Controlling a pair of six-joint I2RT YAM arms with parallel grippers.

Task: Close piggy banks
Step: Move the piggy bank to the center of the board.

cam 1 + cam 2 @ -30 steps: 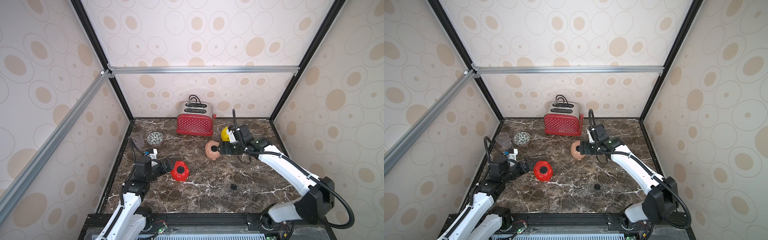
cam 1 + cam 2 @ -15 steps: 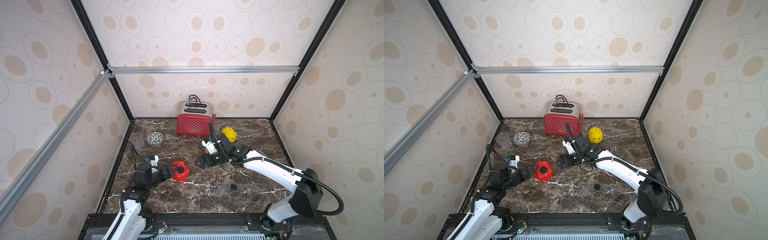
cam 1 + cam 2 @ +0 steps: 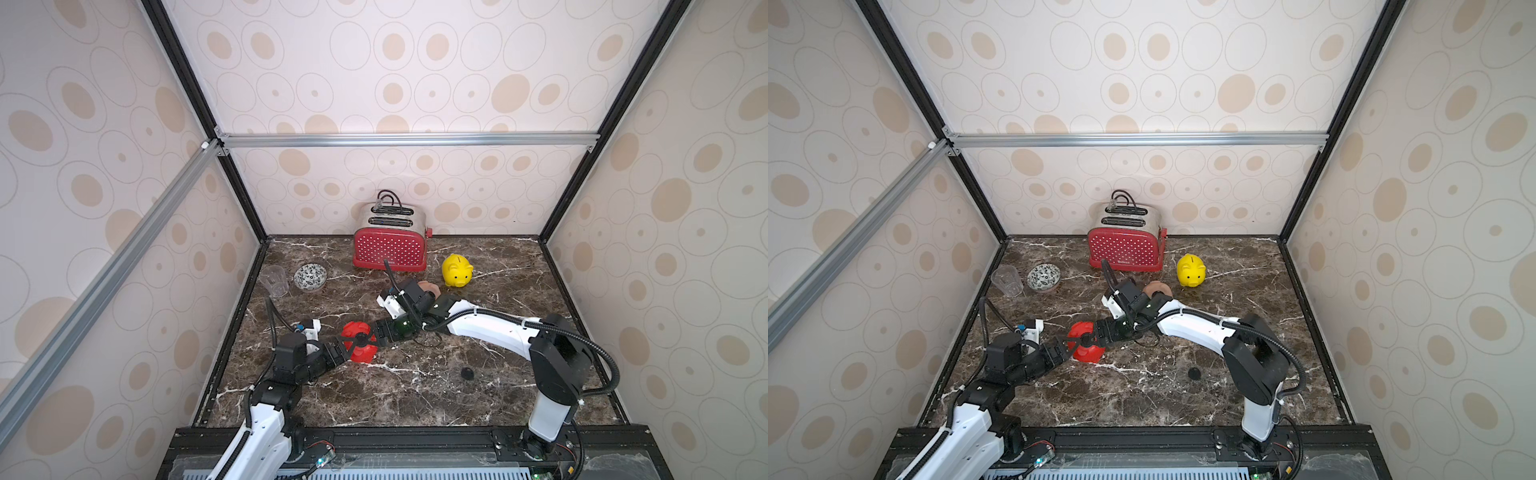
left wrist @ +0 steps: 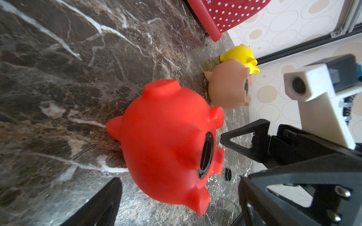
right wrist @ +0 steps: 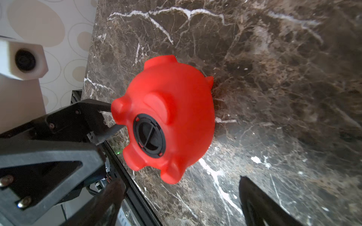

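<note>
The red piggy bank (image 3: pixel 357 341) (image 3: pixel 1086 343) lies tipped over on the marble table (image 3: pixel 415 395), belly hole facing up with a black round plug (image 5: pixel 149 136) in it. My left gripper (image 3: pixel 343 345) (image 4: pixel 180 179) stands open at its left side, the pig (image 4: pixel 164 140) between the spread fingers without touching them. From the right, my right gripper (image 3: pixel 376 332) (image 5: pixel 179 184) is open just short of the pig (image 5: pixel 176 109). The peach-pink piggy bank (image 3: pixel 430 286) (image 4: pixel 227 88) lies behind the right arm, partly hidden. The yellow piggy bank (image 3: pixel 457 270) (image 3: pixel 1191 270) stands upright.
A red polka-dot toaster (image 3: pixel 390 247) stands at the back wall. A patterned bowl (image 3: pixel 310 276) and a clear cup (image 3: pixel 274 280) sit back left. A loose black plug (image 3: pixel 467 373) (image 4: pixel 227 174) lies on the marble right of the red pig.
My right arm has swung from the peach-pink and yellow pigs at the back down to the red pig, jaws opening wider. The left gripper stays at the red pig.
</note>
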